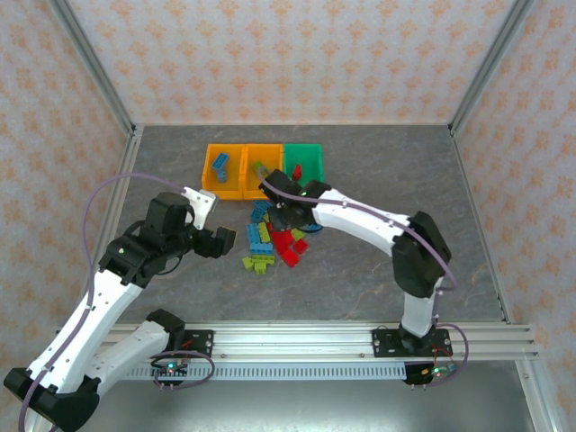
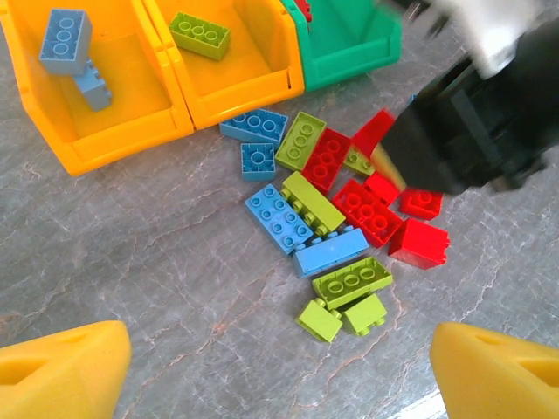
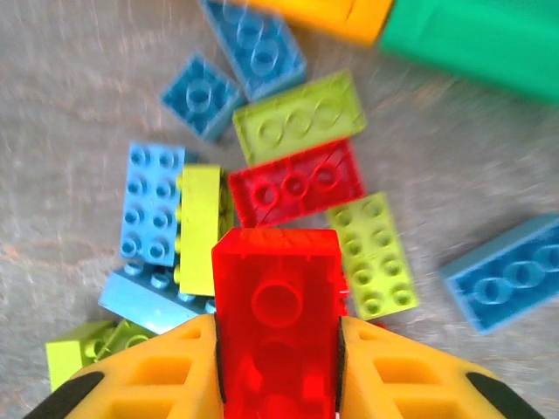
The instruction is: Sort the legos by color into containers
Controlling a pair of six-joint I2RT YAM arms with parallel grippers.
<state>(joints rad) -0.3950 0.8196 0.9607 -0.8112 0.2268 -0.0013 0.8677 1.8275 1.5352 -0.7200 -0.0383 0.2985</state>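
**Pinching a red brick over the loose pile**

The right gripper (image 3: 278, 367) clamps a red brick (image 3: 278, 305) by its two long sides, its yellow fingers (image 3: 157, 375) pressed flat against it. Such a side grip probably keeps the brick square for dropping into a bin. The brick hangs over the pile (image 2: 332, 218), which lies on the grey table (image 2: 131, 288) just on the near side of the three bins.

The left gripper (image 1: 222, 241) sits left of the pile, its fingers (image 2: 61, 367) spread wide with nothing between them. It is likely held back so the arms do not cross.

The bins stand touching in a row at the far side. The left orange bin (image 2: 35, 113) holds blue bricks and the middle orange bin (image 2: 253, 87) one lime brick. The green bin (image 2: 349, 44), on the right, shows something red, so the held brick presumably belongs there.

The bricks are small, glossy, studded blocks in blue, lime and red. Most lie flat, a few are tipped on edge, and several touch.
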